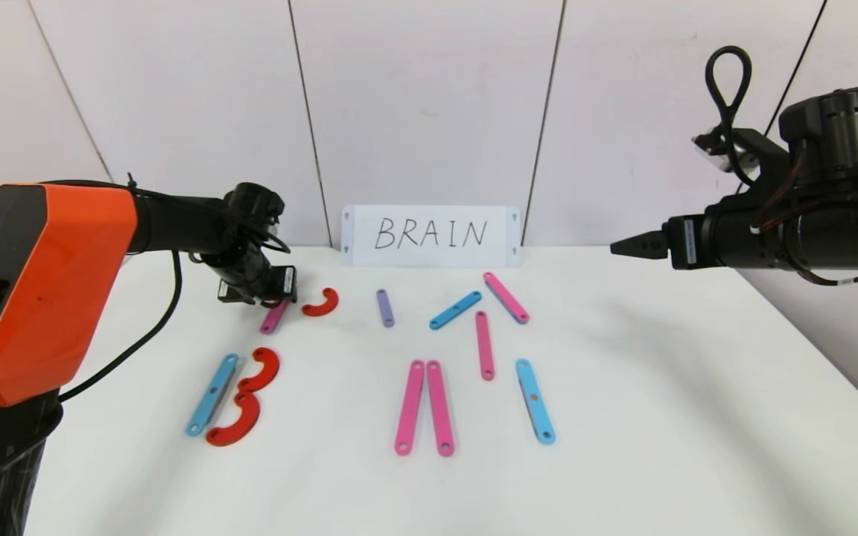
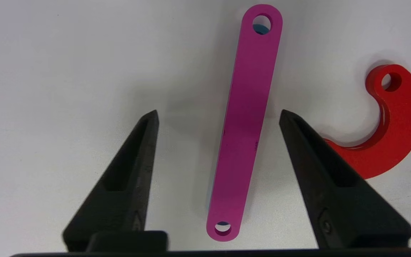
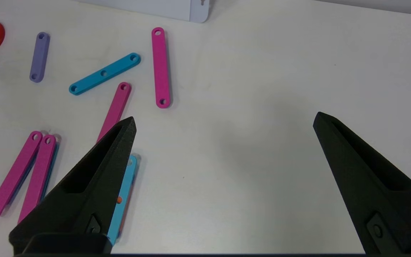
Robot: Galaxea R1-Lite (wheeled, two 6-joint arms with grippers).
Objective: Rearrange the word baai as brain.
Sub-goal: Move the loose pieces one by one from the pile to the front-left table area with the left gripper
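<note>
The word's flat pieces lie scattered on the white table (image 1: 660, 417). My left gripper (image 1: 269, 301) hangs open over a pink strip (image 1: 274, 316). In the left wrist view the gripper (image 2: 219, 112) straddles that strip (image 2: 244, 142), with both fingers clear of it. Blue shows through the strip's holes. A red curve (image 1: 322, 303) lies just beside it (image 2: 387, 132). A blue strip (image 1: 212, 394) with two red curves (image 1: 261, 370) forms a B at the front left. My right gripper (image 1: 615, 249) is open and empty, raised over the table's right side (image 3: 225, 117).
The white BRAIN card (image 1: 430, 234) stands at the back wall. A purple strip (image 1: 385, 307), a blue strip (image 1: 455, 310), pink strips (image 1: 506, 297) (image 1: 484, 345), a close pink pair (image 1: 424, 406) and a blue strip (image 1: 535, 400) lie mid-table.
</note>
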